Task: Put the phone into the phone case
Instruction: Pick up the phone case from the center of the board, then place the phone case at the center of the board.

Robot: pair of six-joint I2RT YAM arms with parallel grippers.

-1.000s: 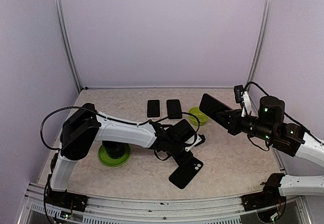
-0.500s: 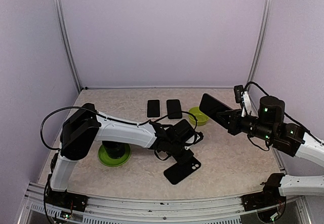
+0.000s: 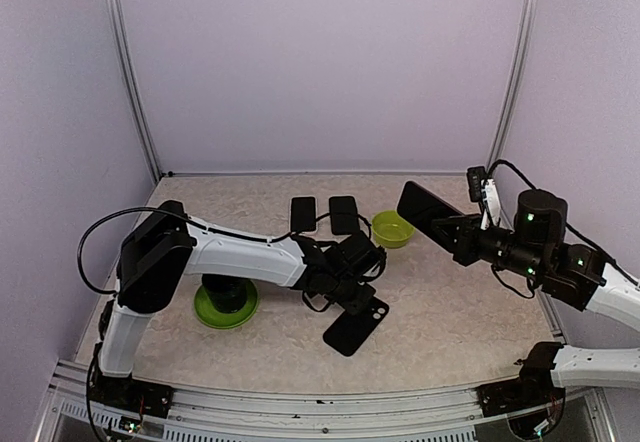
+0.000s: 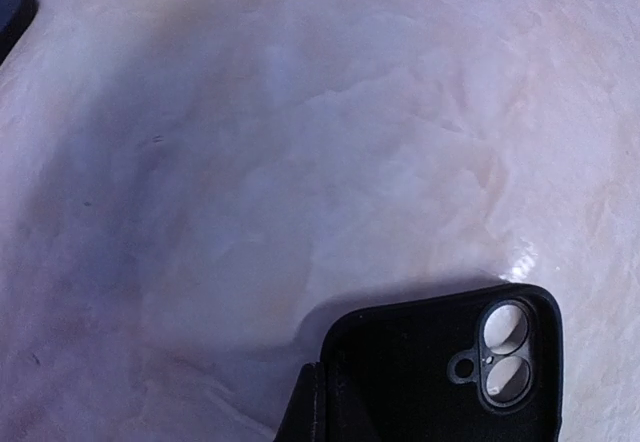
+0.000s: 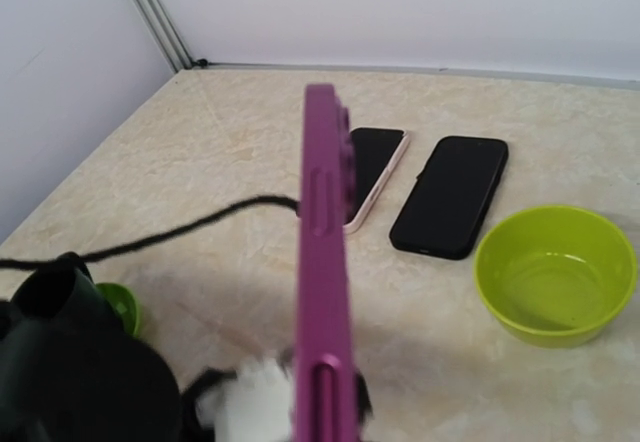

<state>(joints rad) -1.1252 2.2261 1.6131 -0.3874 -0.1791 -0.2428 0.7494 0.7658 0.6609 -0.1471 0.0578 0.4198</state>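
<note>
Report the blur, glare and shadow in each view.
Left wrist: the table looks soft and washed out, with a broad shadow on its left half and a small glint beside the black phone case. Right wrist: the purple phone, edge-on near the lens, is blurred, while the green bowl beyond it is sharper. Top external: even light, sharp, only soft shadows.

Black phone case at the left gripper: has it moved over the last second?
Yes. The black phone case has shifted a little left and toward the back of the table, ending closer to the green bowl.
</note>
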